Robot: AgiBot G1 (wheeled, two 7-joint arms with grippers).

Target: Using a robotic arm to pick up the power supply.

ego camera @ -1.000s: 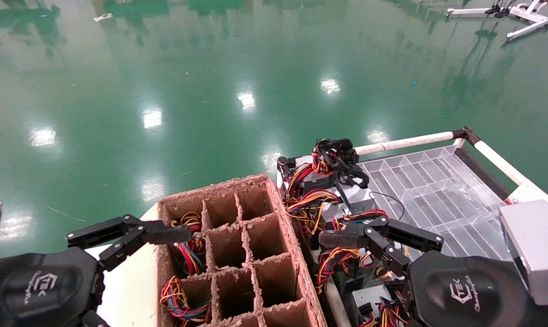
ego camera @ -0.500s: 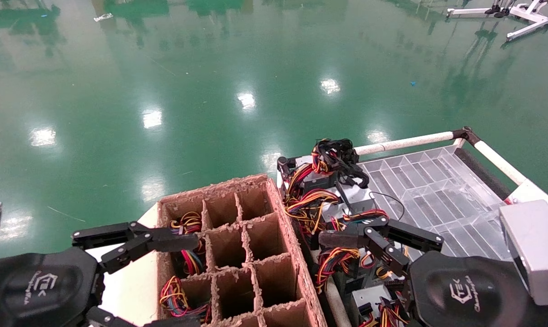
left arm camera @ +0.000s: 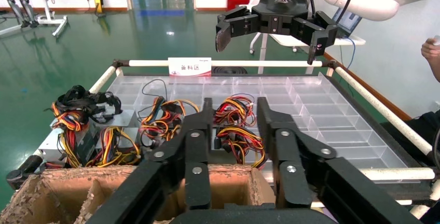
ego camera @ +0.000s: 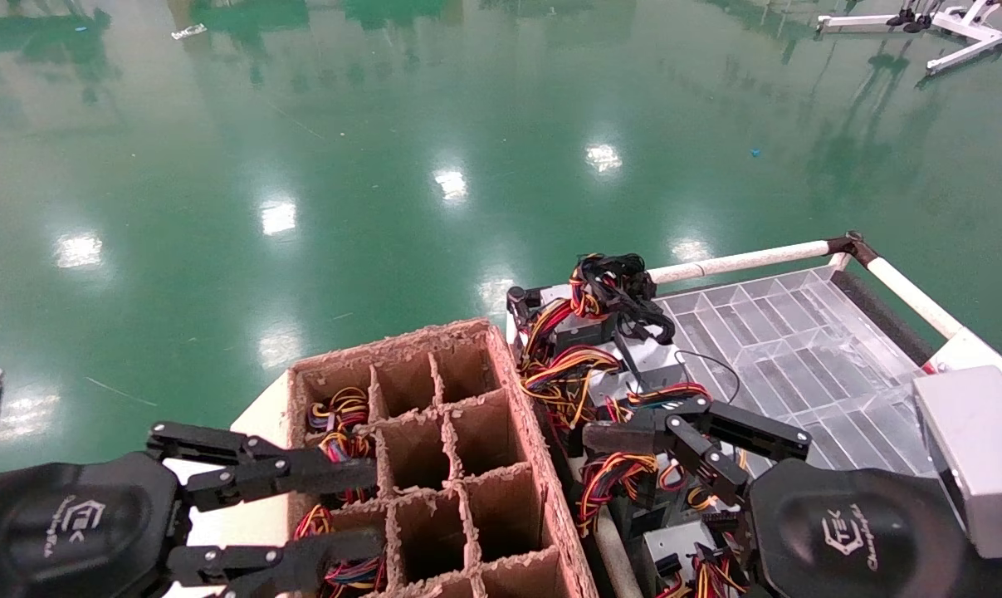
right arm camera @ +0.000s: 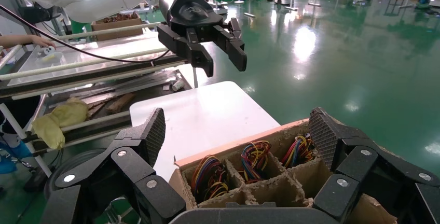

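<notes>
I am closing my left claw (ego camera: 343, 515) over the near-left compartments of the brown cardboard divider box (ego camera: 501, 490), one finger above the wire-filled cells and the other lower, near the box's near edge; nothing is sitting between the fingers. Coloured wire bundles (ego camera: 339, 411) are lying in the left column of that box, while the middle and right cells I can see are showing bare cardboard. The box is resting on a white table (ego camera: 247, 415), at its right side.

My right claw (ego camera: 625, 436) is hanging open and empty just past the box's right wall, over the near-left part of the clear divided tray (ego camera: 799, 349), with its fingers spread wide above a tangle of red, yellow and orange wires.

The power supply (ego camera: 654, 361), a silver-grey metal box, is lying in that tray just beyond my right claw, toward the tray's left edge, with its wire bundle (ego camera: 563, 365) spilling to the left of it. Further on, at the tray's far-left corner, another unit is sitting under a knot of black cables (ego camera: 621, 282).

A white rail (ego camera: 737, 262) is running along the tray's far edge, and beyond it the glossy green floor (ego camera: 384, 166) is reflecting ceiling lights.
</notes>
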